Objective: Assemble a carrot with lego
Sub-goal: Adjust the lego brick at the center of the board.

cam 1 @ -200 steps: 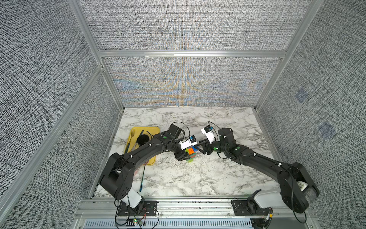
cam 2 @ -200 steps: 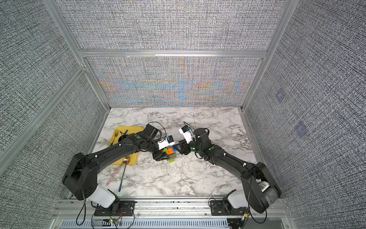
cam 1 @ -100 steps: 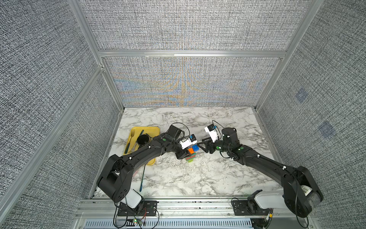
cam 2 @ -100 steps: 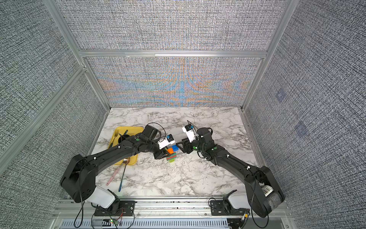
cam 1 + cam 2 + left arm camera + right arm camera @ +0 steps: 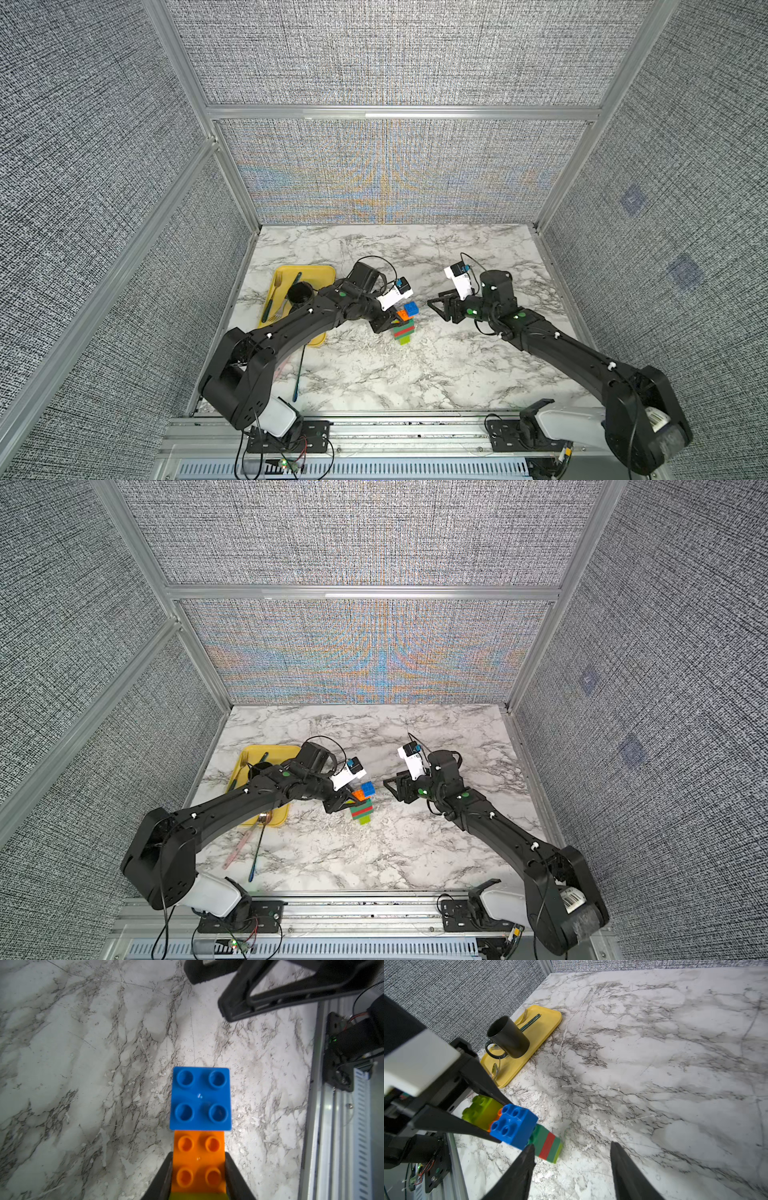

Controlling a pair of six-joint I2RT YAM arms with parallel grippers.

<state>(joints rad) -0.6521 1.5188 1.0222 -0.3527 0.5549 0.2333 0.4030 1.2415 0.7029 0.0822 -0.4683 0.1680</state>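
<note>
Left wrist view shows the left gripper (image 5: 198, 1176) pinching the carrot (image 5: 200, 1132) by its orange brick above the marble table (image 5: 83, 1064), apparently steadying it, while the right gripper (image 5: 572, 1169) waits nearby, jaws spread and empty.

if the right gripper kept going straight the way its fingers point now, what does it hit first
Most likely the marble table, past the stacked brick carrot, whose orange brick the left gripper is shut on. The right gripper stands open, pointing past the carrot at bare table. Depth is uncertain.
</note>
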